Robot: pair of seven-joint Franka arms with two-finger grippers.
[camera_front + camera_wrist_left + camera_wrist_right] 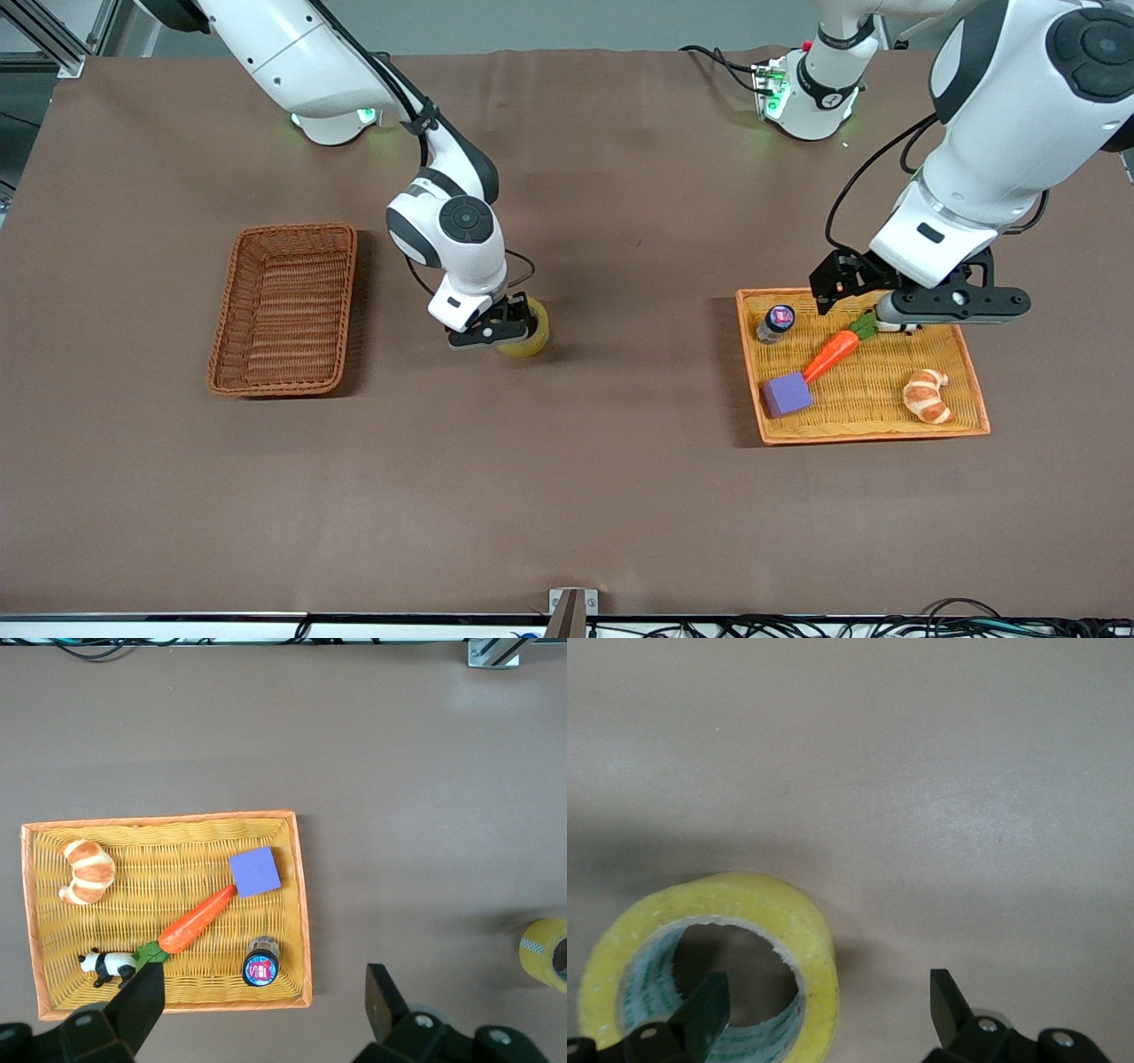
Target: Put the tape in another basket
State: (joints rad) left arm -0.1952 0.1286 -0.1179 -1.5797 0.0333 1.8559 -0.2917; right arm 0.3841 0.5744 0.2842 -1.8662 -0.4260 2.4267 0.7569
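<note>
Clock is the front view's, 12 at my bases, 6 at the camera. My right gripper (824, 997) is low over the tape (532, 335), jaws spread as wide as they go, gripping nothing. One finger (704, 1010) hangs over the roll's hole, the other is outside its wall over bare table (567, 496), so I straddle the wall on one side. I can't tell if the inner finger touches. The tape sits on the table a little off centre toward 9, in neither container. It lies flat with the hole up as far as I can judge, so it's round with no long axis to line up on. It's a translucent yellow ring with a pale greyish core and faint green print inside. The basket (345, 301) is at 9 o'clock from the tape, well apart, toward the right arm's end. It's reddish-brown wicker, nothing in it, long axis running 12 to 6. My judgement: pinch the wall, lift, carry straight toward 9, and the right arm is the nearer one for this. At 3 o'clock from the tape, well apart, is the orange tray (873, 436) with a purple block (787, 394), carrot (831, 353), croissant (926, 395), small bottle (776, 322) and a panda toy (106, 965). My left gripper (264, 983) is moving over the tray's 12 o'clock edge, jaws wide apart, holding nothing
</note>
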